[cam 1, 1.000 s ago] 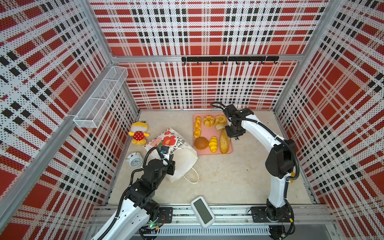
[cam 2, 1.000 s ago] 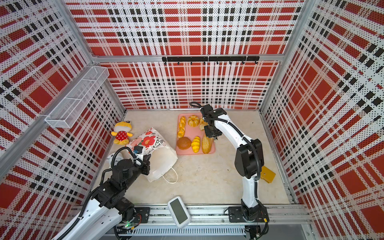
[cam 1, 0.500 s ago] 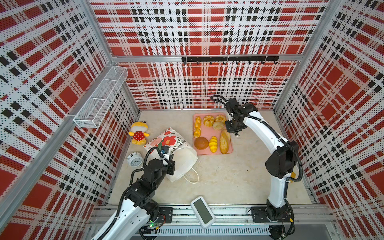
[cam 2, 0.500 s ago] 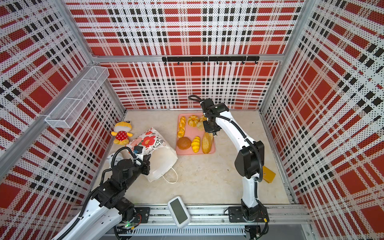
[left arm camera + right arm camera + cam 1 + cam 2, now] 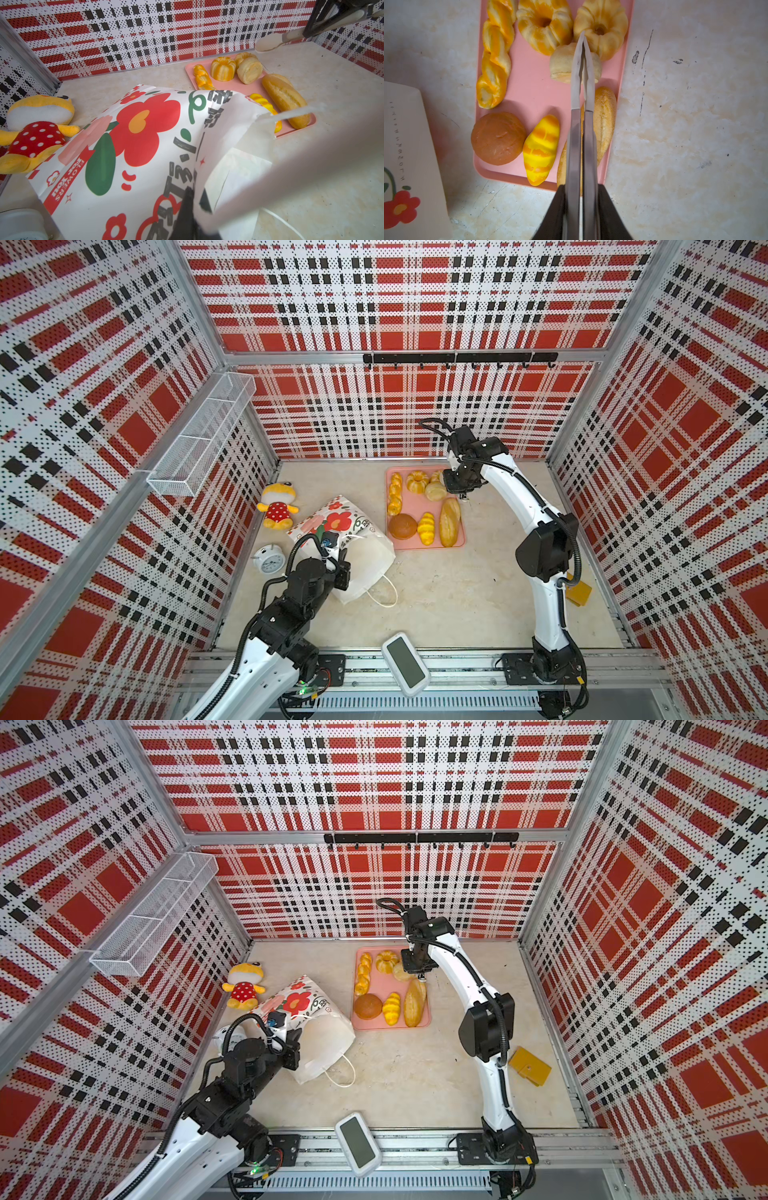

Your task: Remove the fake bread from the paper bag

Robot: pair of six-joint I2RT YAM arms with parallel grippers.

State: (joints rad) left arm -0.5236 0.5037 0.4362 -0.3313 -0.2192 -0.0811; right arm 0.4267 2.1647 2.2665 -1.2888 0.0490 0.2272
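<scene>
Fake bread (image 5: pixel 540 149), eight pieces, lies on the pink tray (image 5: pixel 529 87), outside the paper bag (image 5: pixel 365 560), which rests on its side near the tray. Whether another piece remains inside cannot be told, so unloading is judged nearly or wholly done. Left gripper (image 5: pixel 188 207) is clamped on the bag's edge; right gripper (image 5: pixel 583 41) hangs above the tray, blades nearly together, holding tongs.

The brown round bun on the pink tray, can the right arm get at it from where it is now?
Probably yes. The right gripper, holding shut tongs, hovers over the pink tray, and the brown bun lies uncovered at its corner. The croissant lies close beside it; the paper bag is off to the side.
</scene>
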